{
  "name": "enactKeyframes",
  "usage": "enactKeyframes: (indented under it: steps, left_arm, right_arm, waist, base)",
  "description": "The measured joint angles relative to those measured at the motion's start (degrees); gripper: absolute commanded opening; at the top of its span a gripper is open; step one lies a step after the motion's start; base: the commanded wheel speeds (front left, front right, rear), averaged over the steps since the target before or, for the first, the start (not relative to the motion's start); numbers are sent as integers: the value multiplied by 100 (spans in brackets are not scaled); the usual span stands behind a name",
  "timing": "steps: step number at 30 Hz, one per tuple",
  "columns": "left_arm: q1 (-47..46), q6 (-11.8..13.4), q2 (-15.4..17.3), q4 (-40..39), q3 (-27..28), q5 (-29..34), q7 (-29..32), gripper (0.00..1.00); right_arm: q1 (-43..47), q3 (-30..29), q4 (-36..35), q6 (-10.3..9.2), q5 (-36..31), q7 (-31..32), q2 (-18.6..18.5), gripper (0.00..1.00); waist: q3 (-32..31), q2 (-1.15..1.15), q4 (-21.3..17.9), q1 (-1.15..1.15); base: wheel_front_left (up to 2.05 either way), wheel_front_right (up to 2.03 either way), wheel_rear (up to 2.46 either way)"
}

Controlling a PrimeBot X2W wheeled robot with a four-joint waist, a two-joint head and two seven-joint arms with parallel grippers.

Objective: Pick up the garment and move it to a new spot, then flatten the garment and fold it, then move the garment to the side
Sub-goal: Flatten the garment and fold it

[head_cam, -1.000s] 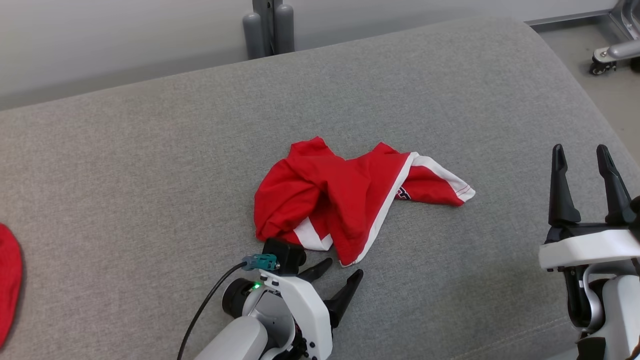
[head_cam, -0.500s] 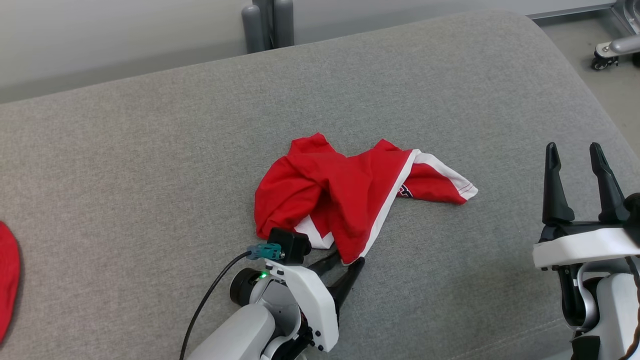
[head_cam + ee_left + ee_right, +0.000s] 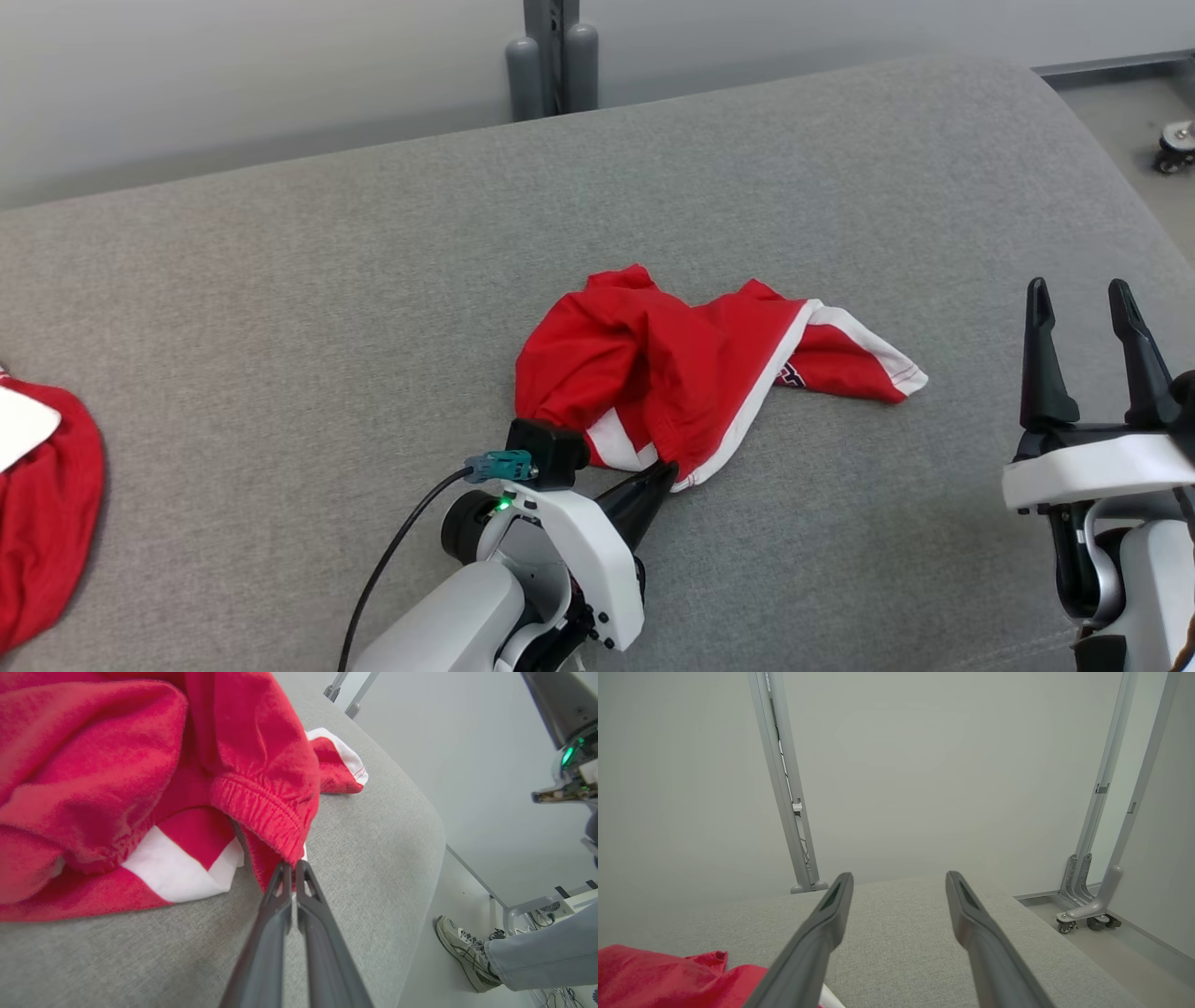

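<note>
we see a red garment (image 3: pixel 691 373) with white bands lying crumpled on the grey cushion (image 3: pixel 327 308). it is bunched into a mound, with 1 flap trailing off toward the right gripper's side. in the left wrist view a ribbed, gathered hem sits right above the fingertips.

our left gripper (image 3: pixel 665 471) lies low over the cushion. its arm reaches in from the near edge and its fingers slant up and to the right. its jaws are pressed together on the garment's near edge, pinching a bit of red hem and white trim at the tips.

our right gripper (image 3: pixel 1079 289) is held about level, well apart from the garment, with its fingers pointing away from us. its jaws are spread wide with nothing between them.

far out past the left gripper's left side lies another red cloth (image 3: pixel 47 532) with a white patch. beyond the cushion's end, the left wrist view shows a person's shoe (image 3: pixel 462 947).
</note>
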Motion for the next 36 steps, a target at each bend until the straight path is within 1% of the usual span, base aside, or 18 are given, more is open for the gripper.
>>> enactKeyframes:
  steps: [3, 7, 9, 15, 18, 22, 24, 29, 33, 34, 35, 36]
  left_arm:
    - [75, 93, 158, -287, 64, -41, 3, 0]
    - [421, 202, 455, -913, 202, -265, 154, 0]
    - [571, 321, 683, -1305, 297, -357, 256, 0]
    - [1121, 756, 1511, -2435, 550, -555, 643, 0]
    - [1390, 948, 1855, -2777, 625, -656, 836, 0]
    - [1673, 1156, 2201, -3028, 660, -700, 1045, 0]
    - [1786, 1222, 2294, -3089, 682, -760, 1095, 0]
    - [1983, 1382, 2394, -3047, 724, -791, 1103, 0]
    - [2115, 1399, 2356, -2931, 798, -886, 995, 0]
    - [2136, 1382, 2312, -2871, 849, -960, 935, 48]
    - [2137, 1376, 2287, -2798, 877, -1001, 892, 100]
    - [2137, 1376, 2299, -2692, 880, -982, 862, 100]
  right_arm:
    - [37, -1, 41, 0, 0, 0, -20, 100]
    - [115, 12, 88, 0, 0, 1, -21, 100]
    - [140, 19, 110, 0, -1, 0, -19, 100]
    - [239, -16, 189, 0, -26, 0, -31, 100]
    - [258, -7, 255, 0, -34, 0, -30, 100]
    - [268, 10, 314, 0, -33, 0, -43, 100]
    - [269, 21, 341, 0, -31, 0, -56, 100]
    - [271, 67, 413, 0, -25, 0, -88, 100]
    - [271, 103, 455, 0, 4, 0, -109, 100]
    - [272, 111, 465, 0, 8, 0, -120, 100]
    - [276, 115, 467, 0, 8, 0, -124, 100]
    - [283, 127, 471, 0, 7, 0, -123, 100]
  waist:
    - [-88, 0, 159, 0]
    - [-218, 0, 391, 0]
    - [-289, 0, 506, 0]
    - [-457, 0, 817, 0]
    - [-508, 0, 937, 0]
    - [-547, 0, 1031, 0]
    - [-554, 0, 1059, 0]
    - [-572, 0, 1091, 0]
    - [-592, 0, 1087, 0]
    - [-599, 0, 1089, 0]
    - [-608, 0, 1088, 0]
    - [-616, 0, 1086, 0]
  base:
    - [0, 0, 0]
    - [0, 0, 0]
    - [0, 0, 0]
    - [0, 0, 0]
    - [0, 0, 0]
    - [0, 0, 0]
    - [0, 0, 0]
    - [0, 0, 0]
    - [0, 0, 0]
    - [0, 0, 0]
    - [0, 0, 0]
    - [0, 0, 0]
